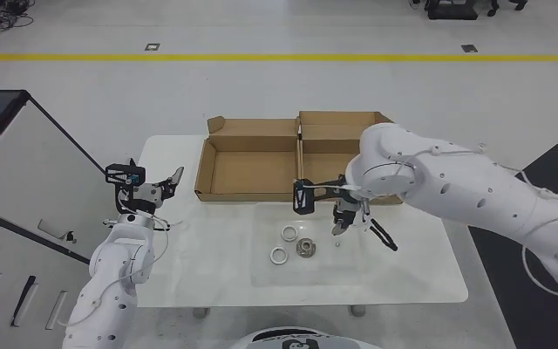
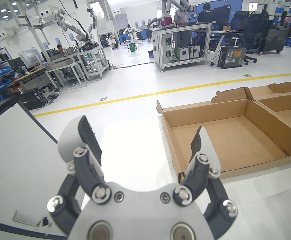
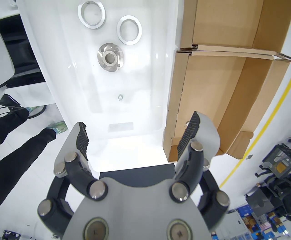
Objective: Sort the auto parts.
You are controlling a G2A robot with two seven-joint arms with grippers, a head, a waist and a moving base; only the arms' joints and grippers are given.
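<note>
Two metal rings (image 1: 288, 232) (image 1: 278, 256), a flanged hub (image 1: 305, 248) and a small bolt (image 1: 336, 244) lie in a shallow clear tray (image 1: 261, 277) at the table's middle. The right wrist view shows the rings (image 3: 91, 14) (image 3: 129, 30), the hub (image 3: 110, 57) and the bolt (image 3: 120, 97) ahead of my right gripper (image 3: 138, 122). That gripper (image 1: 359, 231) hangs open and empty over the tray's right part, by the right box (image 3: 204, 75). My left gripper (image 1: 167, 185) is open and empty above the table's left edge (image 2: 142, 127).
Two open cardboard boxes stand side by side at the back of the table, the left one (image 1: 248, 170) bare inside (image 2: 204, 118). A small metal piece (image 3: 185, 123) lies in the right box near my finger. A white panel (image 1: 44, 174) leans left of the table.
</note>
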